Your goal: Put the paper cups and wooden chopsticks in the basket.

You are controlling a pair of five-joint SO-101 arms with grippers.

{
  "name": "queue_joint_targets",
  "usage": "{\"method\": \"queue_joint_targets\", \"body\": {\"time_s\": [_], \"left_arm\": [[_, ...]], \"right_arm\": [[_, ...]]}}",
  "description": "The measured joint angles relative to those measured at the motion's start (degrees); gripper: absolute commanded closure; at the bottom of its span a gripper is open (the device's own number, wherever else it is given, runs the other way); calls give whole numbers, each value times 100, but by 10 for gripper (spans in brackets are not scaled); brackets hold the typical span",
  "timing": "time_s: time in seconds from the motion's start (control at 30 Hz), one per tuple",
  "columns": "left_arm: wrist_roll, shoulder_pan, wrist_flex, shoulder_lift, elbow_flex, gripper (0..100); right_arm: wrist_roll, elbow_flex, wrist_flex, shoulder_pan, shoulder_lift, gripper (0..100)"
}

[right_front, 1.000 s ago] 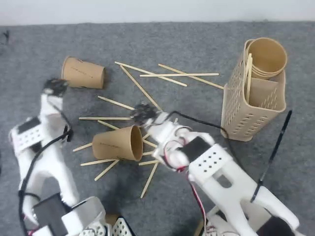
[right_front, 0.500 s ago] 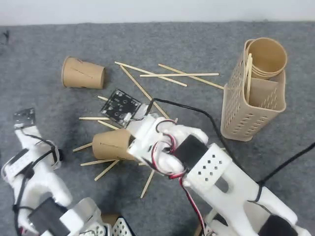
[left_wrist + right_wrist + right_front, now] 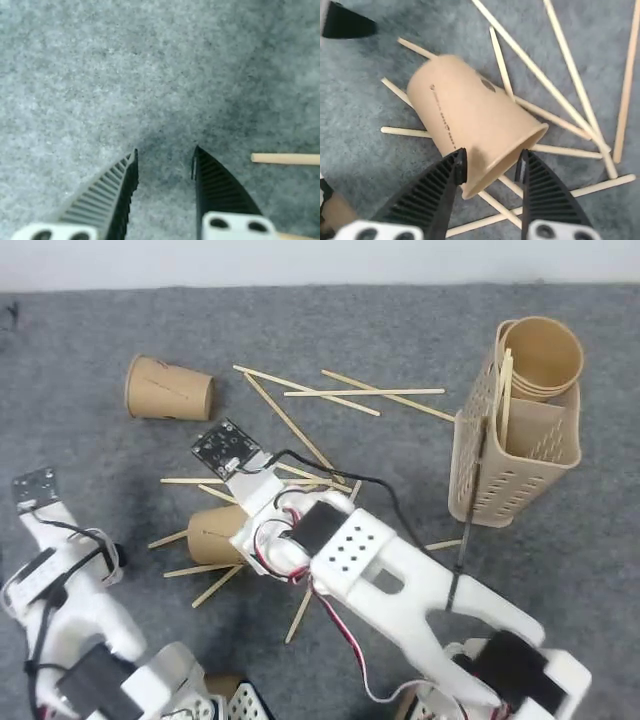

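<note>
One toppled cup (image 3: 470,125) lies among chopsticks (image 3: 501,62). Your right pincer (image 3: 492,152) gapes either side of its rim, so closing should grip it. Your left pincer (image 3: 165,152) hangs open over bare mat (image 3: 150,60).

The high camera is looking down over the grey mat (image 3: 350,330). Both wrist cameras are facing down close above it, the right one sharing the near cup (image 3: 212,533) (image 3: 470,115).

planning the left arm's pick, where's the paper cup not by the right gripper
High view: that paper cup lies on its side at the upper left of the grey mat, just left of the scattered wooden chopsticks.
</note>
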Motion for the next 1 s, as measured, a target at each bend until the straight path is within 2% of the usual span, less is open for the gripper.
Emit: {"method": "queue_joint_targets", "body": {"time_s": [0.13, 0.27, 0.4, 0.77, 1.0], "left_arm": [[0, 0, 0, 0, 0, 827], [0, 0, 0, 0, 0, 827], [0, 0, 0, 0, 0, 827], [0, 0, 0, 0, 0, 827], [0, 0, 0, 0, 0, 827]], "right_arm": [[-132, -18, -105, 53, 53, 844], [-141, -26, -185, 237, 88, 998], [-141, -26, -352, 316, 88, 940], [-141, 44, -352, 316, 141, 935], [-141, 35, -607, 308, 1011, 946]]}}
